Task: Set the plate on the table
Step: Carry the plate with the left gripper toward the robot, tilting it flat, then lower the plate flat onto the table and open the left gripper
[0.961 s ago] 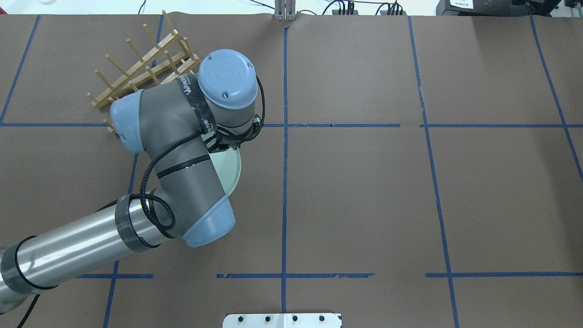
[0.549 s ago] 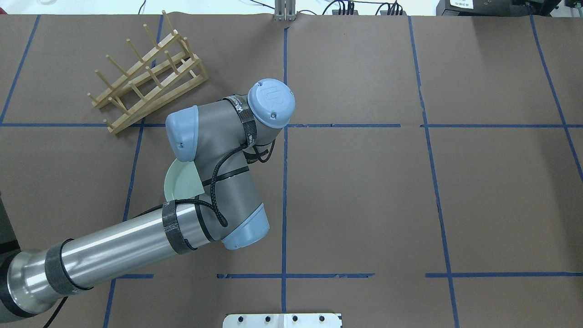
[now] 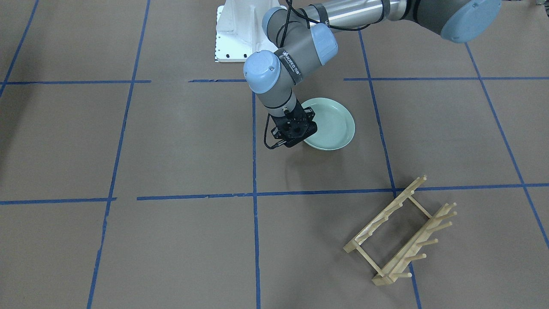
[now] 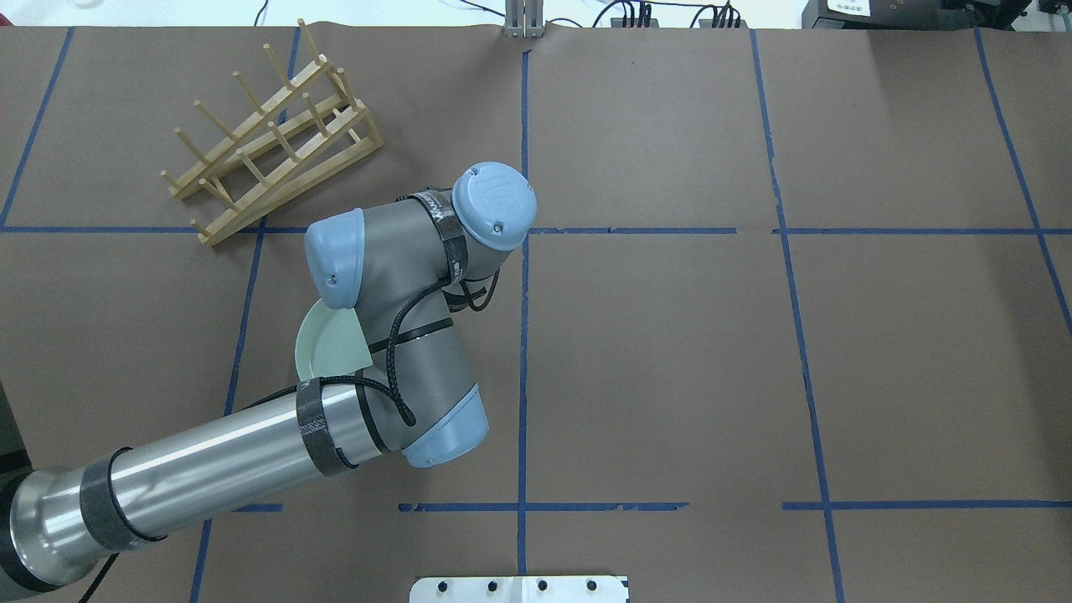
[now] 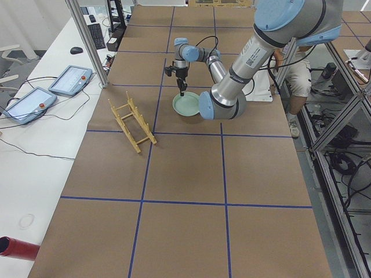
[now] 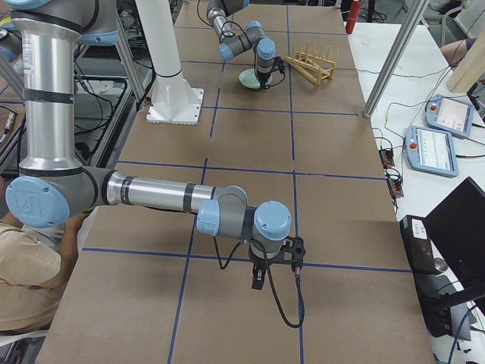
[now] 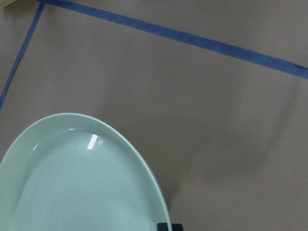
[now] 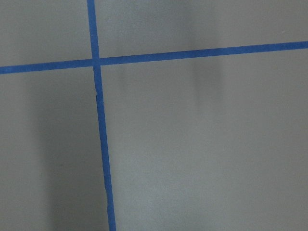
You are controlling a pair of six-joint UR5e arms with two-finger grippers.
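Presently the left arm reaches in from the robot's left with its forearm low over the table. The elbow is folded and the wrist turned so that the left pincer points steeply down. The pincer is clamped on the rim of the mint-green plate. The wrist camera shows two dark fingertips, one on each side of the rim. From the pincer the plate stretches toward the robot's left, nearly level and right down at the brown paper; whether it already touches I cannot tell.

A blue tape line runs close by on the pincer's right, and beyond it the paper goes on wide. The wooden peg rack stands well apart, farther out from the robot than the pincer and more to its left. The right pincer hangs pointing down far off along the table, over a crossing of tape lines; whether it is apart or together I cannot tell.

Against half a second ago, the wrist cap sits a shade nearer the robot in the overhead view, and the plate's visible crescent has slid slightly with it. A second ago the wrist overlapped the rack's end in that view. The rack has not moved.
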